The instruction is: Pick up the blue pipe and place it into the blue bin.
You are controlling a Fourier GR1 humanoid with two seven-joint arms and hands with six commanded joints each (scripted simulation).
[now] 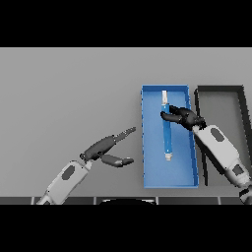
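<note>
Holding: right hand (183, 117) curls round the blue pipe's (167, 134) upper part, over the blue bin (194, 167).
Handling: likely stiff, light, smooth; a mid-length hold would balance better.
Left hand (109, 146): spread, idle on the table (69, 98).

A grey table (69, 98) fills the view; a dark bin (220, 89) sits at its right side.

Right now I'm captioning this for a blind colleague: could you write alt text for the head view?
The robot's right hand is curled around a blue pipe lying lengthwise inside a blue bin on a grey table. Its left hand hovers open left of the bin, and a dark bin sits to the right.
</note>
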